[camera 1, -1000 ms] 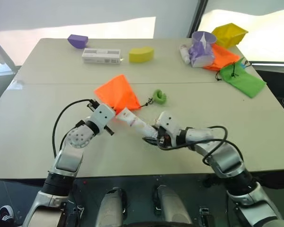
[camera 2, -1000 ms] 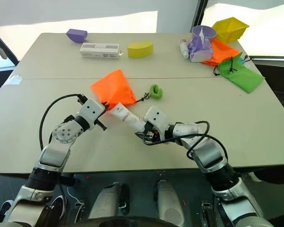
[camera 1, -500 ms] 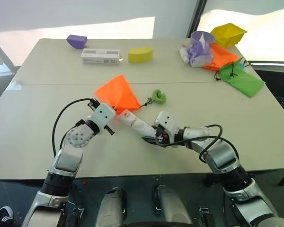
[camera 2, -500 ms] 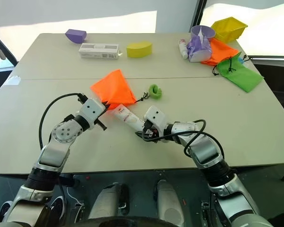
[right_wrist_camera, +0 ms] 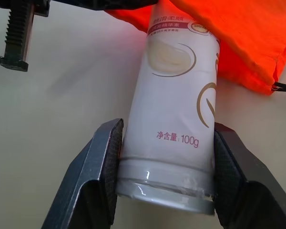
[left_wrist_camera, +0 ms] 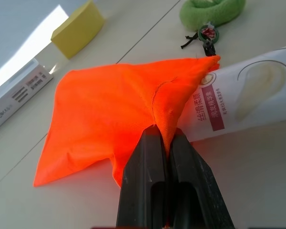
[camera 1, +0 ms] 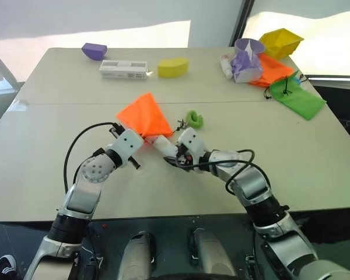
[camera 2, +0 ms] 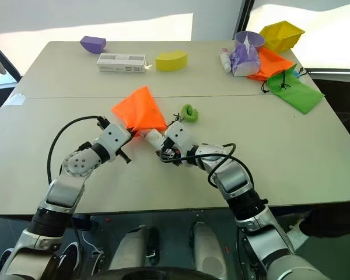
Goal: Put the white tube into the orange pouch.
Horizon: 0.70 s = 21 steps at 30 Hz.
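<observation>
The orange pouch [camera 1: 143,115] lies on the table [camera 1: 58,146] in front of me, its black cord running to a green ring [camera 1: 195,119]. My left gripper [left_wrist_camera: 162,143] is shut on the pouch's near edge and holds that edge lifted. The white tube [right_wrist_camera: 176,109] is clamped between the fingers of my right gripper [right_wrist_camera: 167,162], near its wide capped end. Its far end reaches under the lifted orange fabric [left_wrist_camera: 133,95]. In the eye views the tube [camera 1: 162,145] slants between the two grippers, with the right gripper [camera 1: 176,157] just right of the left one [camera 1: 140,140].
Along the far edge stand a purple bowl [camera 1: 95,50], a long white box [camera 1: 124,69] and a yellow block [camera 1: 173,66]. At the far right are a pale bottle [camera 1: 226,66], a purple container [camera 1: 248,57], a yellow bin [camera 1: 283,42], another orange pouch [camera 1: 275,71] and a green pouch [camera 1: 297,96].
My right gripper has carried the tube left and away from me, so more of the tube lies under the pouch's edge. The left gripper has kept its pinch in place.
</observation>
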### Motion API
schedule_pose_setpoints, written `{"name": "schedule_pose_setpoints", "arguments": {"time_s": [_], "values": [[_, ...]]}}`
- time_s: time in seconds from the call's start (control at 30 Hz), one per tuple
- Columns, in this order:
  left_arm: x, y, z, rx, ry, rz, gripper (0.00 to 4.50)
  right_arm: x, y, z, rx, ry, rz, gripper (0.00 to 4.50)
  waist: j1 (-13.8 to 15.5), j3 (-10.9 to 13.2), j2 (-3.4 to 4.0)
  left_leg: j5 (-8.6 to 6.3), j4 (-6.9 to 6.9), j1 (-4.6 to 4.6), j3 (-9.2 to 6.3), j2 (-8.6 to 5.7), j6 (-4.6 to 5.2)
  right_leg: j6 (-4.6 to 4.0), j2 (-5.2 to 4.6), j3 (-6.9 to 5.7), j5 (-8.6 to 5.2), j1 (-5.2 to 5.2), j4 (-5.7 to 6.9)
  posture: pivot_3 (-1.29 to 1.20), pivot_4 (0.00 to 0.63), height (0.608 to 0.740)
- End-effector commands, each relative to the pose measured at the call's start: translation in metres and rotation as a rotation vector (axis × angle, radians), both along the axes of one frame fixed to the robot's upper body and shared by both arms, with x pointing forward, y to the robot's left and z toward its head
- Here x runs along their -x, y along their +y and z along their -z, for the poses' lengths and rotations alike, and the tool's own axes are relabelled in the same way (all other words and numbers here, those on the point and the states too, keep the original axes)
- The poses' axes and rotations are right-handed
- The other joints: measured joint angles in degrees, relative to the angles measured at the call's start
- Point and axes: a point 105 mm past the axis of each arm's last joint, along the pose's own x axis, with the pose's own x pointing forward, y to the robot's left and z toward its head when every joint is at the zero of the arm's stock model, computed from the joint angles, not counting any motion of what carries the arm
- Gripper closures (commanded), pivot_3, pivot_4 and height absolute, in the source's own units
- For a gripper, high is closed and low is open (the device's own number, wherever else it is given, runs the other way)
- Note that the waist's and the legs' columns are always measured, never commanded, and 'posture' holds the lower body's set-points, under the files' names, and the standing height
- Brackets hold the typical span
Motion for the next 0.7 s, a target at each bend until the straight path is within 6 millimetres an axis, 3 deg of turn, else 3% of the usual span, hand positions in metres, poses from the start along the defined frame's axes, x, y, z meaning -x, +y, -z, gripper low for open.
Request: {"name": "schedule_pose_setpoints", "arguments": {"time_s": [0.03, 0.4, 0.7], "values": [[0.002, -0.004, -0.009, 0.017, -0.028, 0.008, 4.5, -0.007, 0.022, -0.022, -0.041, -0.097, -0.021, 2.31, -0.14, 0.0, 0.0, 0.0, 0.0, 0.01, 0.0, 0.0, 0.0, 0.0, 0.01, -0.01, 0.0, 0.0, 0.01, 0.0, 0.15, 0.74], [0.007, -0.011, -0.007, 0.057, 0.0, 0.014, 4.5, -0.033, 0.064, -0.026, -0.053, -0.117, 0.024, 2.31, -0.26, 0.0, 0.0, 0.01, 0.01, 0.07, 0.0, 0.02, -0.01, 0.0, 0.05, 0.01, 0.0, -0.08, 0.32, 0.0, 0.15, 0.74], [0.012, -0.009, -0.007, 0.119, 0.049, -0.014, 4.5, -0.038, 0.077, -0.025, -0.117, -0.009, 0.051, 2.31, -0.4, 0.0, 0.0, 0.01, 0.0, 0.07, 0.01, 0.02, -0.01, 0.01, 0.01, 0.01, 0.0, -0.09, 0.34, 0.0, 0.15, 0.74]]}}
